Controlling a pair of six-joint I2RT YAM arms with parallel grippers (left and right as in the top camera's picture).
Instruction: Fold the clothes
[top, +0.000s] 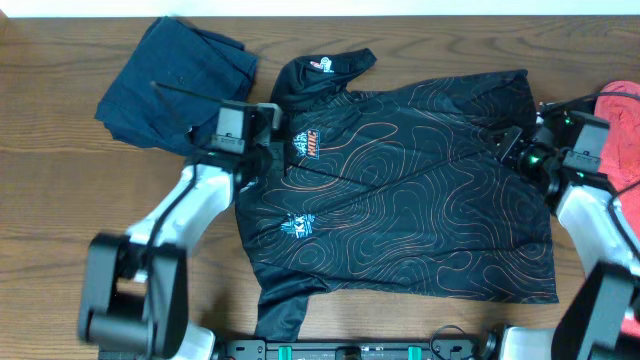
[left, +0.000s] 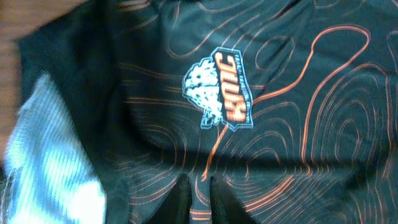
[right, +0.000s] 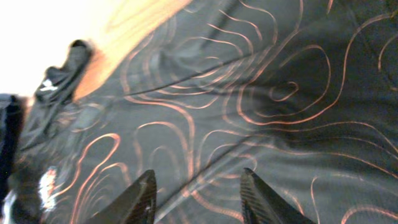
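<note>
While the jersey lies mid-frame, the left gripper, clamped tight, hovers above its upper-left edge. The right gripper, spread apart, overhangs its right edge.

Jersey spread across the middle of the desk
A folded garment lies behind its left corner; another garment lies at the desk's right edge.
</note>
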